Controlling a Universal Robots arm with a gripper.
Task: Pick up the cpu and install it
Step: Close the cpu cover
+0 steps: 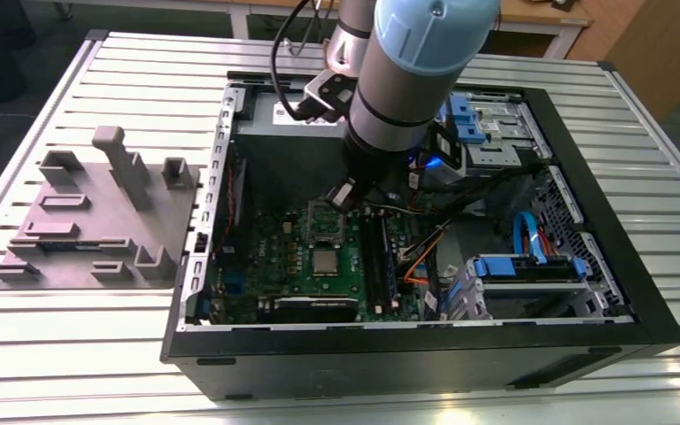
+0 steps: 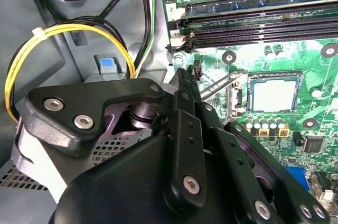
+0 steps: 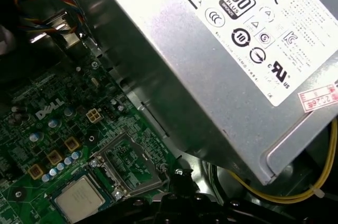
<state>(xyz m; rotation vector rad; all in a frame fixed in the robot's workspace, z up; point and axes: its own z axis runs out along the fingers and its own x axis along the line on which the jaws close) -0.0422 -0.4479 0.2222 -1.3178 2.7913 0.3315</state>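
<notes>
In the exterior view the arm (image 1: pixel 405 80) hides the back of the motherboard (image 1: pixel 305 266) and is cut off by the top edge. In the second wrist view the hand (image 2: pixel 182 84) shows as black linkage covering the lower board. In the first wrist view the grey box (image 3: pixel 222 60) runs past the edge, and the cpu (image 3: pixel 79 198) is cut off.

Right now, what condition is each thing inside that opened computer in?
computer case: lying flat, side panel off.
cpu: seated in its socket on the green board, also seen at and.
hinged metal frame: swung open, off the cpu.
gripper: above the board, holding nothing.
memory slots: partly filled.
</notes>
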